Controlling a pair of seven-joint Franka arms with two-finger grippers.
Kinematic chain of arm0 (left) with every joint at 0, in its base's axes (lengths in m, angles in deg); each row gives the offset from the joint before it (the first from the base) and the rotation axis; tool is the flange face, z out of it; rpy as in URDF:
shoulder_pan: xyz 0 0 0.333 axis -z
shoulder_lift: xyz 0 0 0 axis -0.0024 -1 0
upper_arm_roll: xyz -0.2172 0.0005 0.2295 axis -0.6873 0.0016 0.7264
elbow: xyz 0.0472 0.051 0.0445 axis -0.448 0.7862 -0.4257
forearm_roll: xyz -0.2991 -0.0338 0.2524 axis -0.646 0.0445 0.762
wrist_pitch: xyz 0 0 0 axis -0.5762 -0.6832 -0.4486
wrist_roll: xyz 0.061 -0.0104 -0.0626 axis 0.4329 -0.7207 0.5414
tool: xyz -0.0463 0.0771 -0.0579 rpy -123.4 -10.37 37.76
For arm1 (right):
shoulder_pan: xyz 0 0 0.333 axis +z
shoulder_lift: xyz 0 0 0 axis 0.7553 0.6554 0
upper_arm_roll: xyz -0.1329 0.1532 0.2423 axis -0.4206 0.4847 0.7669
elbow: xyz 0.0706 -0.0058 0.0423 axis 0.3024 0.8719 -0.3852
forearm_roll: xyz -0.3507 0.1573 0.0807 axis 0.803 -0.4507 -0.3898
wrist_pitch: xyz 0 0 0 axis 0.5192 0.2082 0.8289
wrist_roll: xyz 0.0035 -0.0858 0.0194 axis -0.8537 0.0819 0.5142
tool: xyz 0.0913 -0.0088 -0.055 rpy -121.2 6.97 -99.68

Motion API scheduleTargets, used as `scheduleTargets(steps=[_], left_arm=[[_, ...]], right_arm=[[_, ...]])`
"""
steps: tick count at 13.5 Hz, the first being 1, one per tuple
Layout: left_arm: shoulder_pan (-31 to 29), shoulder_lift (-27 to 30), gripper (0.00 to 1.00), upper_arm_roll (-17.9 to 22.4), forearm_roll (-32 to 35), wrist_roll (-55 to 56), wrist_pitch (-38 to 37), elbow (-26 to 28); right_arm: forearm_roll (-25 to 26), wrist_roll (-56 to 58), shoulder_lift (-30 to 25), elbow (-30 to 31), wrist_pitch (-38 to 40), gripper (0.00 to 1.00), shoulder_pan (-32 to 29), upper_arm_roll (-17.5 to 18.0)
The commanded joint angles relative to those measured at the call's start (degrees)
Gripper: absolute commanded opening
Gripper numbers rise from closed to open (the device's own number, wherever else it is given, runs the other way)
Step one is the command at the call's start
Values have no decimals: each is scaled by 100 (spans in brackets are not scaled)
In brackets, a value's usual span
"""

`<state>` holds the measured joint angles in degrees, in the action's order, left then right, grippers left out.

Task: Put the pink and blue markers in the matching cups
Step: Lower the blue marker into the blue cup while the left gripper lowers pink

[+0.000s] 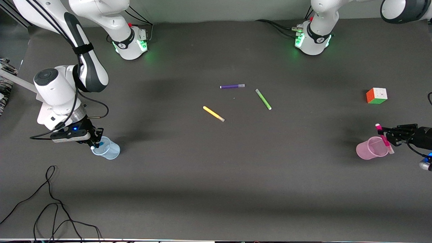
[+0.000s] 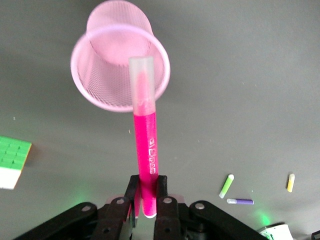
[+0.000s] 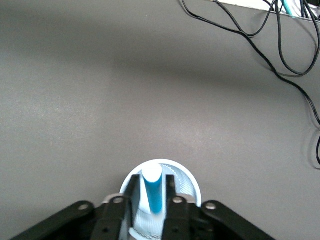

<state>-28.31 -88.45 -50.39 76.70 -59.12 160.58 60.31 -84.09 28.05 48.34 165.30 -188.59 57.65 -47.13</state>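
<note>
1. Dark grey matting covers the table (image 1: 216,189); both arm bases stand along the top of the front view, and loose black cables (image 1: 50,209) lie at its lower left.
2. Right gripper (image 1: 95,143), at the left of the front view, is opening around the blue marker (image 3: 153,192). The marker leans, white tip up, in the pale blue cup (image 1: 107,148); the right wrist view shows the marker's lower end already within the rim. Judgement: opening here lets the marker drop in without tipping the cup.
3. Left gripper (image 1: 388,136), at the right edge of the front view, grasps the pink marker (image 2: 145,145) by its upper end, fingers (image 2: 162,187) closed on the barrel. The pale-capped end points over the rim of the pale pink cup (image 1: 371,148). Judgement: holding it by the end leaves most of its length free to enter the cup.
4. Each cup stands upright near its own arm's end of the table, so neither arm needs to cross the other.
5. Off-task items: purple pen (image 1: 232,86), green pen (image 1: 263,99) and yellow pen (image 1: 213,113) lie flat at the frame's centre, well apart from both cups; a colour cube (image 1: 376,95) sits at the upper right.
6. Judgement: task is near completion; the blue marker is released, only the pink is still held.
</note>
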Motion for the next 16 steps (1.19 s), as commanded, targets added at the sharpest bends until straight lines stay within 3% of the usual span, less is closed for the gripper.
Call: scheduleTargets(steps=[1, 7, 11, 15, 16], left_arm=[[-205, -304, 0, -71, -272, -124, -17, -214], [-443, -471, 0, -63, -853, -72, -114, -170], [-566, -577, 0, -63, -1064, -37, -245, -153], [-672, -674, 0, -63, -1179, -36, -289, -144], [-672, -682, 13, -54, -1179, -80, -246, -135]], right_arm=[[126, 77, -138, 92, -43, 100, 19, -57], [126, 50, -296, -4, 184, 100, 28, -57], [47, -2, -673, -714, 1930, 100, 37, -5], [-127, -29, -1235, -1541, 4171, 100, 72, 83], [-181, -29, -1393, -1656, 4559, 100, 72, 170]])
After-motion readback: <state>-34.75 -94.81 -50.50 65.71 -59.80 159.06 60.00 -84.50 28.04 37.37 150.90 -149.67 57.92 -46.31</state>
